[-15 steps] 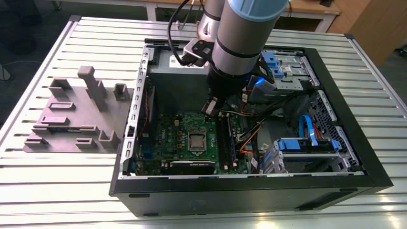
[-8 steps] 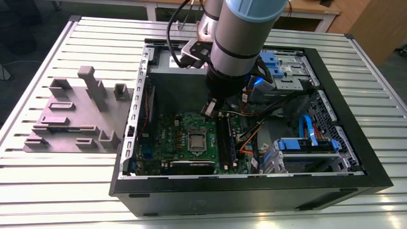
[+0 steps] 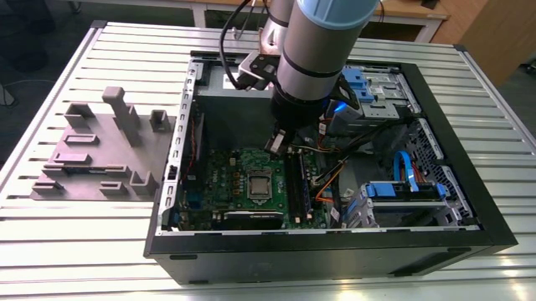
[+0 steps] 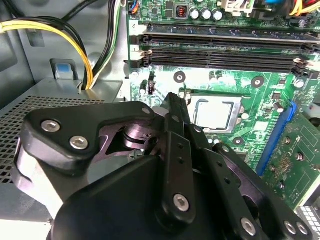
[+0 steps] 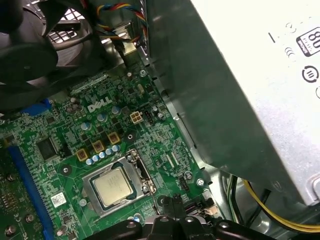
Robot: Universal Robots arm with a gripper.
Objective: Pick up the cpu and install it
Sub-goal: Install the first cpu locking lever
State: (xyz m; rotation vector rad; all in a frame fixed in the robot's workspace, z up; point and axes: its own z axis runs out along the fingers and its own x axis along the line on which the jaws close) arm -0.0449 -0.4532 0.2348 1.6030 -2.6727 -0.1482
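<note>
The cpu (image 5: 114, 186), a small flat square chip with a silvery-grey metal top, lies in the silver socket frame (image 5: 142, 172) on the green rectangular motherboard (image 5: 65, 145), level with the frame and touched by nothing.

Nearest the wrist cameras is the black gripper (image 5: 175, 207). Its fingertips look pressed together with nothing pinched between them. It hangs just beside the socket, on the side towards the large grey metal power-supply box (image 5: 240, 100), and stands apart from the chip. In the second wrist view the gripper (image 4: 172, 107) reaches towards the socket corner, with the cpu (image 4: 214, 112) just past it.

Beyond the socket, two long black memory slots (image 4: 225, 45) run across the board, and a bundle of yellow and black cables (image 4: 75, 45) curves over the grey case wall.

In the exterior view the gripper (image 3: 277, 141) is inside the open black computer case (image 3: 335, 251), above the cpu (image 3: 258, 184). The case rests on a slatted metal table (image 3: 84, 251), and a grey moulded parts holder (image 3: 92, 157) sits at the exterior view's left.

By my judgement the carry and the seating are done, and the work stands at the securing end of the install. I cannot tell whether the frame is latched. Any further move calls for care not to nudge the seated chip or snag the cables close by.
</note>
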